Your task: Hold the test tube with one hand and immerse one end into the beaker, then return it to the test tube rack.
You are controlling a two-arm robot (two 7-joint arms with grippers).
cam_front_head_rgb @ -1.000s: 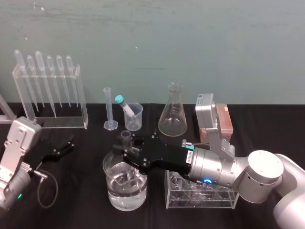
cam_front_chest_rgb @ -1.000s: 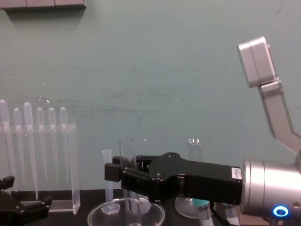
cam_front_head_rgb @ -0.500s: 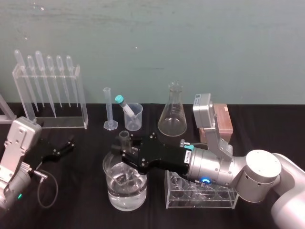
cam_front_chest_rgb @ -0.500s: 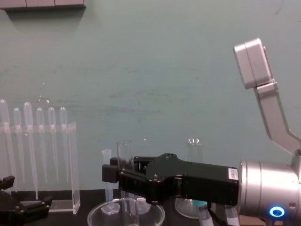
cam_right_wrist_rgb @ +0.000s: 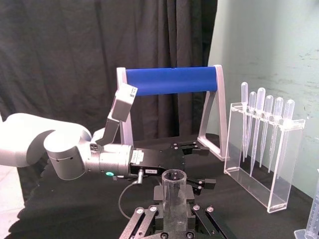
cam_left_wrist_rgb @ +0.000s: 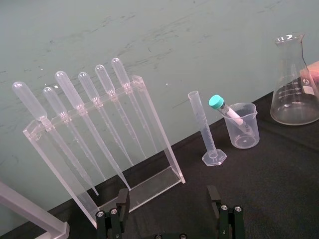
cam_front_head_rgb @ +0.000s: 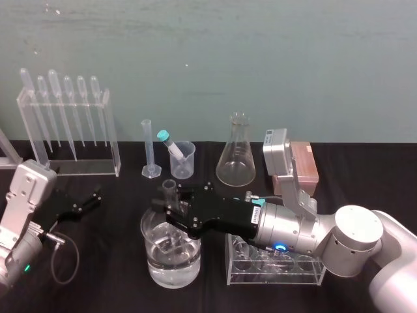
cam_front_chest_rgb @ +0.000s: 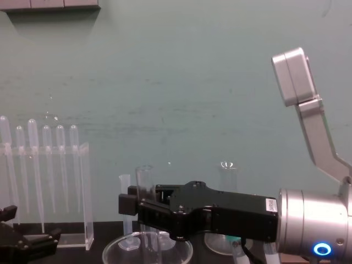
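black right end effector (cam_front_head_rgb: 168, 210) grips test tube (cam_front_head_rgb: 170, 190)

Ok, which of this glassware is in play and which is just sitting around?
In play: right gripper, test tube, water-filled vessel beneath it.
Idle: pipette stand, graduated cylinder, small beaker, conical flask, clear rack, left gripper parked at left.

Over the last second the right claw (cam_front_head_rgb: 169, 212) has eased a little lower and toward the desk's left edge, carrying the tube (cam_front_head_rgb: 169, 189) with it; the tube's open top now sits slightly lower over the glass bowl (cam_front_head_rgb: 144, 238) of water, and the arm's upright grey elbow has drifted left too
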